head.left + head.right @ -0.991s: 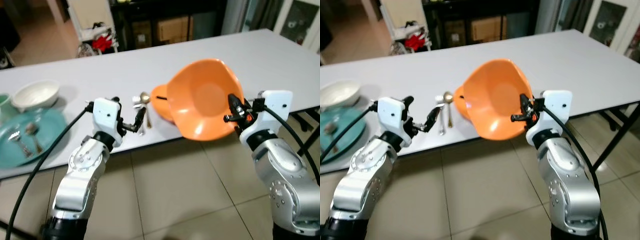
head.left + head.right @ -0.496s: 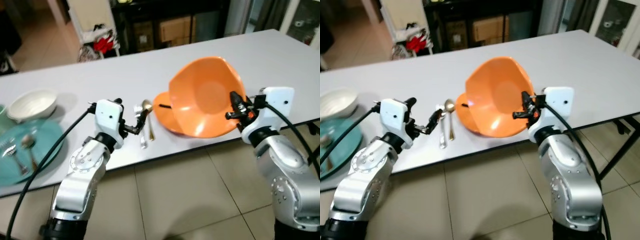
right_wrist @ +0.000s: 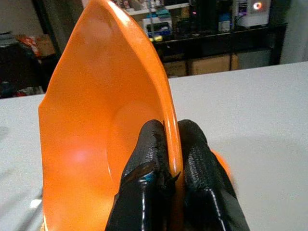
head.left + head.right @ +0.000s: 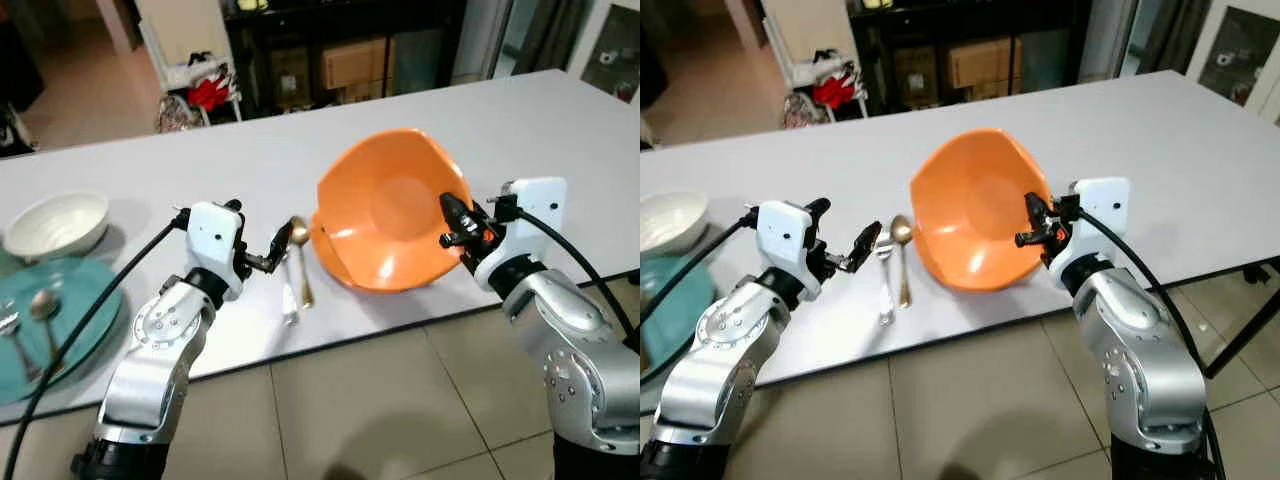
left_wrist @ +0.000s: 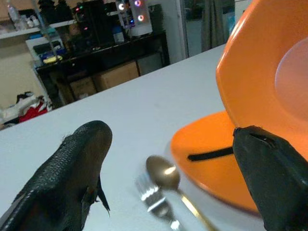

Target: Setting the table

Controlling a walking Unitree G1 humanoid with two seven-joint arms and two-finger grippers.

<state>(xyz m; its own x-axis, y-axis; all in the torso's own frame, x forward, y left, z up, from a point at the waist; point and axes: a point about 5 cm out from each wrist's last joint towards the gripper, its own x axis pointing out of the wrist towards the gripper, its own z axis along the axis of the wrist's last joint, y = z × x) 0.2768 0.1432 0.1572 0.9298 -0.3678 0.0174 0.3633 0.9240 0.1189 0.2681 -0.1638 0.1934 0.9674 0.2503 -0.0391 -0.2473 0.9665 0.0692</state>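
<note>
Orange bowl (image 4: 390, 210) tilts, rim clamped in the right claw (image 4: 452, 222); left claw (image 4: 282, 243) hovers spread.

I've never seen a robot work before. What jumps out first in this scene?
The big orange bowl held tilted on its side above an orange plate near the table's front edge, its rim pinched by the right gripper. Just to its left lie a gold spoon and a fork, with the left gripper open beside them. Far left sit a white bowl and a teal plate.
</note>
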